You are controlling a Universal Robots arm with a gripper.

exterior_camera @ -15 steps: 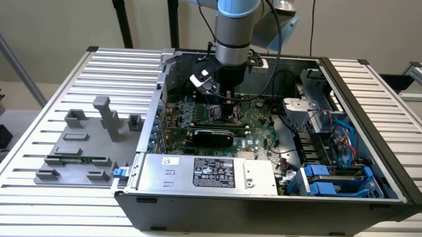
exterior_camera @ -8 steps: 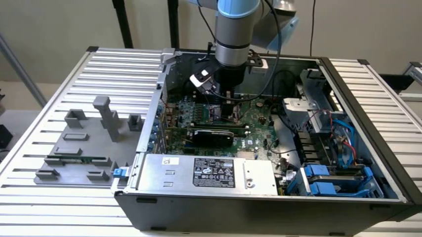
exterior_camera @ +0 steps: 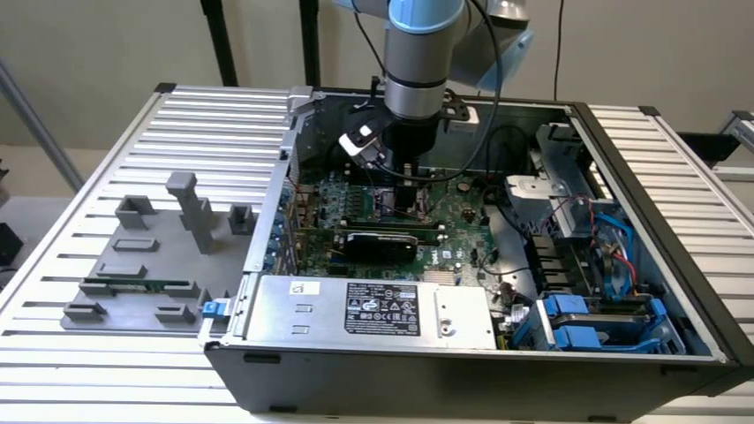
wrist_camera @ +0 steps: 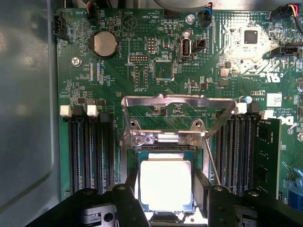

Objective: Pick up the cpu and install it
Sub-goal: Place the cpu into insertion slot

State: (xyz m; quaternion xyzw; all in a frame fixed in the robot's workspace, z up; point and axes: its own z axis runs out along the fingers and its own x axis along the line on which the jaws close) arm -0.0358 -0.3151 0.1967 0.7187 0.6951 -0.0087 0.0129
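The cpu (wrist_camera: 165,184), a small square chip with a bright silver top, sits between my two black fingers (wrist_camera: 129,196), which press against its opposite edges. My gripper (wrist_camera: 165,191) is shut on it and holds it level at the open socket (wrist_camera: 163,151) of the green motherboard (wrist_camera: 142,61). The socket's metal load plate (wrist_camera: 177,101) is swung up and away, and its thin lever (wrist_camera: 213,161) stands beside the socket. In the exterior view my gripper (exterior_camera: 407,181) reaches straight down into the open computer case (exterior_camera: 471,371), low over the board.
Black memory slots (wrist_camera: 90,151) flank the socket on both sides. A silver box with a black label (exterior_camera: 365,307) fills the case's front. Cables and blue drive bays (exterior_camera: 589,322) crowd the exterior view's right. A grey fixture (exterior_camera: 154,256) with a green memory stick (exterior_camera: 136,284) lies outside on the slatted table.
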